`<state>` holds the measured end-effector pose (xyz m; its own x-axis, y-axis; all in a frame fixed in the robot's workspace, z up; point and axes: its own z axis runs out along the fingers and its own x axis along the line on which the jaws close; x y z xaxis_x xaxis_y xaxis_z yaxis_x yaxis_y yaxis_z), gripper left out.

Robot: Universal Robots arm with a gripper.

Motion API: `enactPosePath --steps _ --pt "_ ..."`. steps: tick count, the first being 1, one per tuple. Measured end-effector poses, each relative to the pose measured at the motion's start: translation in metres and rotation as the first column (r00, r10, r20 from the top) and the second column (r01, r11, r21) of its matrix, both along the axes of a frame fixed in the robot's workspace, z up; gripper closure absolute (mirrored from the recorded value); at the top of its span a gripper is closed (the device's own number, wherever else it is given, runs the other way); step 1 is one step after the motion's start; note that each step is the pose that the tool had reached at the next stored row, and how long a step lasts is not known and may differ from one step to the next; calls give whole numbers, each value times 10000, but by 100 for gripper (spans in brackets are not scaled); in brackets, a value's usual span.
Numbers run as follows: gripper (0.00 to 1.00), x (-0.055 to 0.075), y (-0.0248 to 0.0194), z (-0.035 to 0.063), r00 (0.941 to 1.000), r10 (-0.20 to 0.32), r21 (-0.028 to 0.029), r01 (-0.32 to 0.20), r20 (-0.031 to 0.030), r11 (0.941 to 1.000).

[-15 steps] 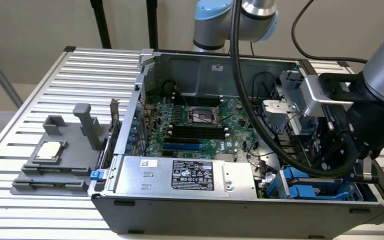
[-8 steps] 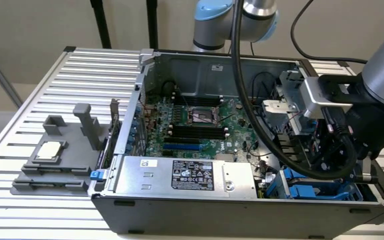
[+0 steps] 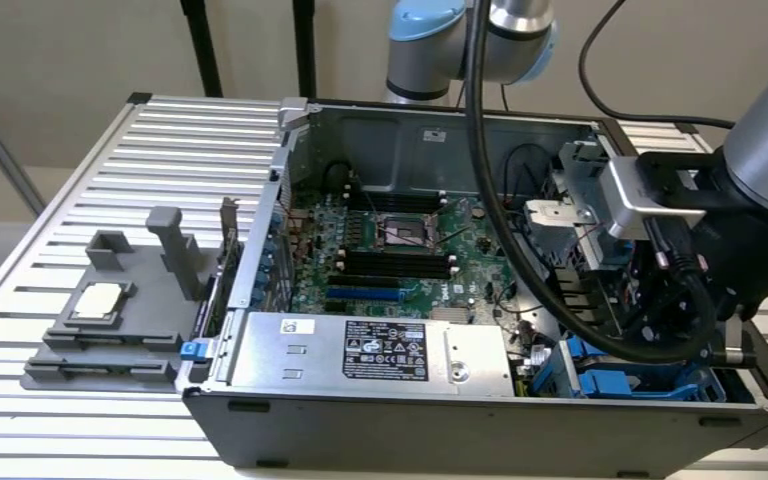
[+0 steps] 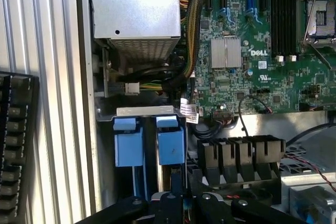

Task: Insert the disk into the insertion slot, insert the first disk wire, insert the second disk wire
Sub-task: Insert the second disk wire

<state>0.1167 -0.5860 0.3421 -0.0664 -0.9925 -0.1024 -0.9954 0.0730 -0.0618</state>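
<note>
The gripper (image 4: 184,203) hangs inside the open computer case (image 3: 491,420), fingers closed and seemingly pinching a thin dark wire (image 4: 185,174); what exactly is held is hard to confirm. The insertion slot (image 4: 149,140), with blue tabs, lies directly below it beside the power-supply box (image 4: 136,9). The arm's black cables (image 3: 584,300) obscure that corner in the exterior view.

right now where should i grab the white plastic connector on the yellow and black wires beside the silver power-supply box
I'd pinch the white connector by its rigid body, not the wires, coming down through the case's open side: the power-supply box and grey drive cage hem it in.
</note>
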Motion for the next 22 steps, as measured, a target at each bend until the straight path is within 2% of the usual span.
enactPosePath --steps 10,14,19,22 --pt "84 8 -4 -6 9999 154 11 -154 16 9999" --pt "84 13 -11 -10 9998 198 49 -198 22 9998" --pt "84 18 -42 -10 9997 223 76 -223 22 9997" --pt "84 18 -56 -15 9997 233 125 -233 23 9997"
